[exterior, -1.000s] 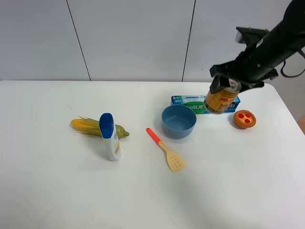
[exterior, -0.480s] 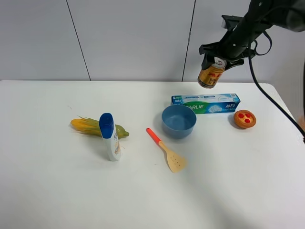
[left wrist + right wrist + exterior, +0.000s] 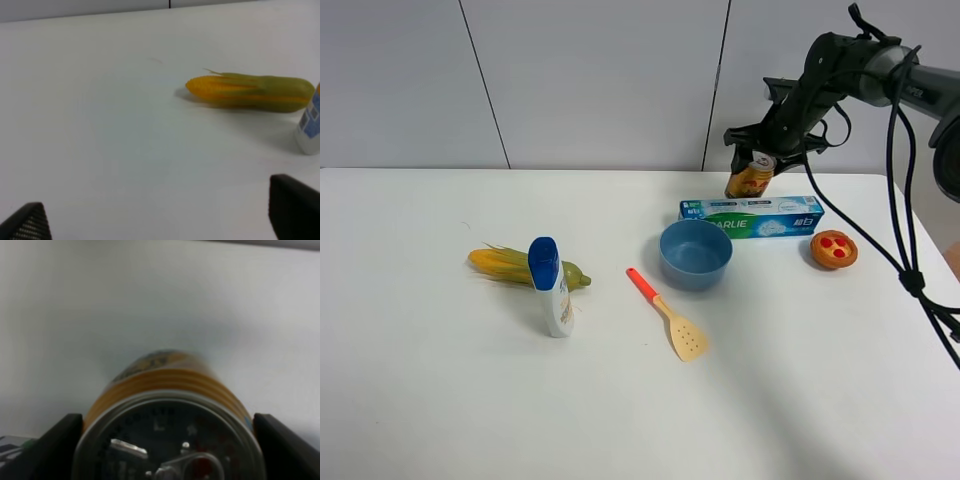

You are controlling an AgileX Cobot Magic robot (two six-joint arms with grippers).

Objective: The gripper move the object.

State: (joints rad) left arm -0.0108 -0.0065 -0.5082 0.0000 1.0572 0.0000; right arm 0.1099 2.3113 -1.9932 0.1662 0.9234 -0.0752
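Note:
The orange-gold drink can (image 3: 750, 178) with a silver pull-tab top is held tilted in my right gripper (image 3: 760, 150) at the table's far edge, behind the toothpaste box. In the right wrist view the can's top (image 3: 167, 440) fills the lower frame between the two black fingers (image 3: 57, 440). My left gripper (image 3: 160, 215) is open and empty, its black fingertips (image 3: 295, 205) high over the table near a corn cob (image 3: 250, 91). The left arm does not show in the exterior view.
A toothpaste box (image 3: 752, 217), a blue bowl (image 3: 695, 254) and an orange tart with red dots (image 3: 833, 249) lie near the can. An orange-handled spatula (image 3: 668, 315), a blue-capped white bottle (image 3: 551, 285) and the corn cob (image 3: 525, 267) lie to the left.
My right gripper has carried the can away from above the toothpaste box, up and then down toward the table's far edge behind the box. The other things have not moved.

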